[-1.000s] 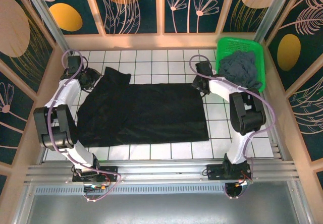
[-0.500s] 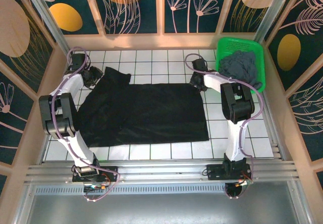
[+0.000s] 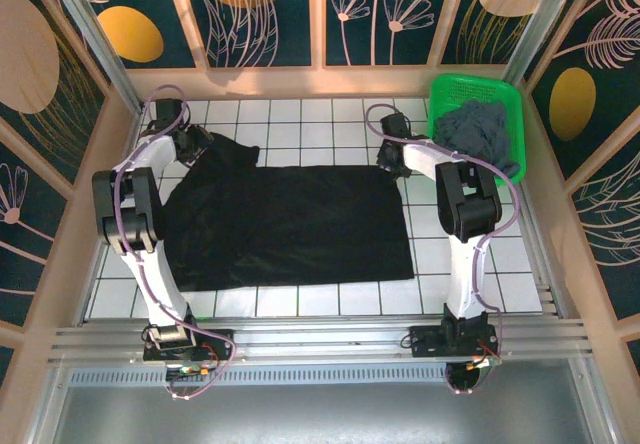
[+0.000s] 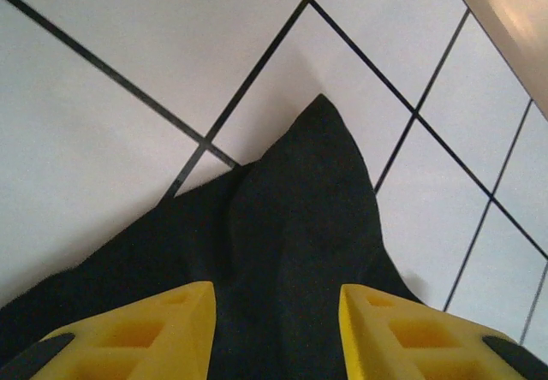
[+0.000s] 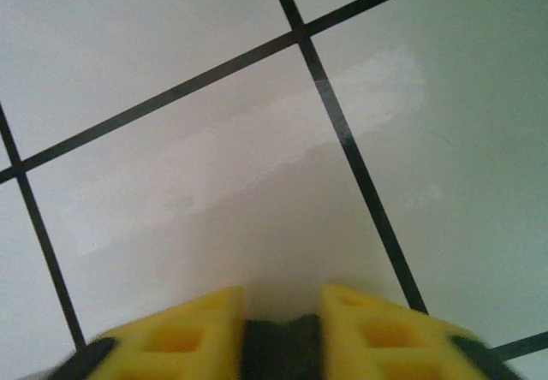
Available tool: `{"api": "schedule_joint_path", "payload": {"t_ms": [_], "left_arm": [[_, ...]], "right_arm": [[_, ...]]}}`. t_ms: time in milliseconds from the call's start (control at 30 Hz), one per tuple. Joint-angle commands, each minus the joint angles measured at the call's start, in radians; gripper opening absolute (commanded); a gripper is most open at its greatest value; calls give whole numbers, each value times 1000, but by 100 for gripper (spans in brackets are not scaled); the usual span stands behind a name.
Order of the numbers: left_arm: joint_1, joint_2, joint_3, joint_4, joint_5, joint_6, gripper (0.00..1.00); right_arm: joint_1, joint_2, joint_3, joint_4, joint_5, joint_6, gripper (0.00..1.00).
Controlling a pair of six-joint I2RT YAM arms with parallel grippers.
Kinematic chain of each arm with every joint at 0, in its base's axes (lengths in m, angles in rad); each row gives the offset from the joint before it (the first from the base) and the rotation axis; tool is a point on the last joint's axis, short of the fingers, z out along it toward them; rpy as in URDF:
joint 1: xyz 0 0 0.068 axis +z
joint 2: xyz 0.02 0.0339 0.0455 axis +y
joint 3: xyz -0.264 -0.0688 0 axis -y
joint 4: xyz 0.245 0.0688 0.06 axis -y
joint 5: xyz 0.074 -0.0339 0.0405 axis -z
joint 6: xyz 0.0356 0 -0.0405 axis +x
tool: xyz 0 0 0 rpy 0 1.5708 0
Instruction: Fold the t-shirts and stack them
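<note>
The black t-shirt (image 3: 290,224) lies spread flat over the white tiles. My left gripper (image 3: 205,142) is at its far-left sleeve. In the left wrist view that gripper (image 4: 276,299) is open, its yellow fingers straddling the pointed sleeve tip (image 4: 308,192) without pinching it. My right gripper (image 3: 392,167) is at the shirt's far-right corner. In the right wrist view it (image 5: 281,299) is closing on a fold of black cloth (image 5: 281,346) that fills the narrow gap between the fingers. The slate grey-blue t-shirt (image 3: 478,134) lies bunched in the basket.
The green mesh basket (image 3: 470,81) stands at the back right corner, close to the right arm. A wooden rim (image 3: 300,82) borders the tiled table at the back and sides. Bare tiles lie right of the black shirt and along its near edge.
The right jaws began closing on the shirt's far-right corner. The left arm reached farther back to the sleeve, and its jaws widened a little.
</note>
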Motion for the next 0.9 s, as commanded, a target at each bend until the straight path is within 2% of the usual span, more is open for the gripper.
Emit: {"api": "schedule_joint_path", "payload": {"t_ms": [0,67,133,367,667,867], "left_arm": [[-13,42,58,-11,-49,30,46],[-18,68,83,-8,-74,34,47],[-23,93,106,1,-97,41,49],[-29,207,207,51,-196,85,52],[-44,371,433,29,-193,100,54],[-75,414,463,-53,-220,114,52]], "right_arm": [[7,25,-8,-29,-44,-12,12],[11,6,-11,-24,-55,-21,3],[18,-11,-12,-18,-64,-33,0],[42,-33,-32,-12,-109,-39,0],[53,-55,-71,-8,-131,-34,0],[50,-64,-87,-5,-126,-30,0]]}}
